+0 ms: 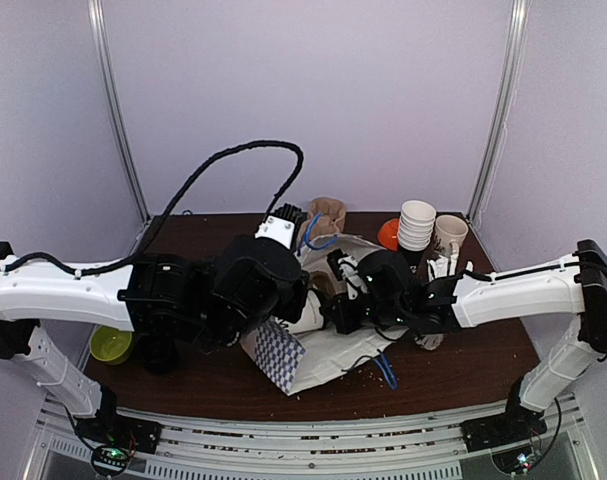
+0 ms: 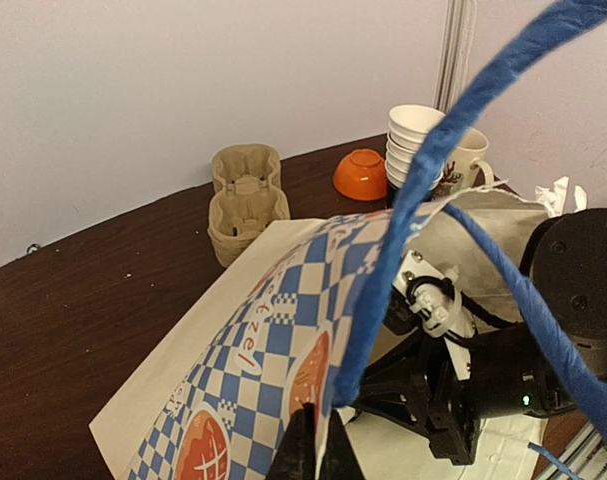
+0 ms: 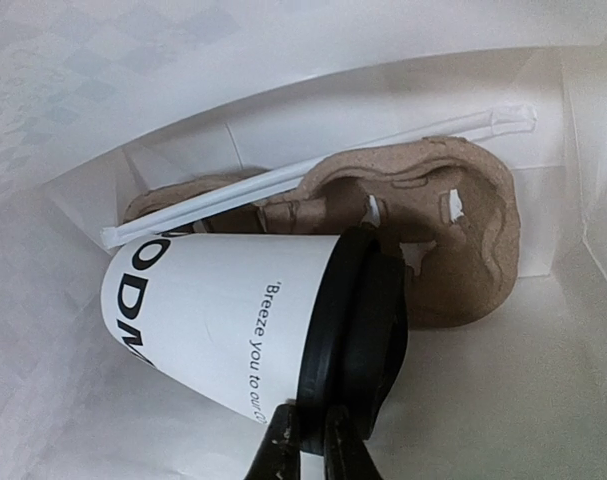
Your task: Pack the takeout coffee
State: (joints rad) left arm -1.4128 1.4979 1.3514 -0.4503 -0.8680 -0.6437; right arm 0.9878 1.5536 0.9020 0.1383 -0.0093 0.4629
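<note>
1 white cup (image 3: 213, 320), round black lid (image 3: 353, 330) on, is lying sideways inside the checked paper bag (image 2: 273, 320) beside the rough moulded-pulp carrier tray (image 3: 453, 230) and a wrapped straw (image 3: 313, 175). The right gripper (image 3: 305, 422) is pressing shut at the lid's rim; the left gripper (image 2: 311, 435) is clamping the bag's edge.

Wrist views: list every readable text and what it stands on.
"'Breeze you to our": small print on the cup, rest hidden.
"ODN": large letters, same cup, cut off, last letter unsure.
"zel": on the checked paper bag, partial.
Mug print: too blurred to read.
</note>
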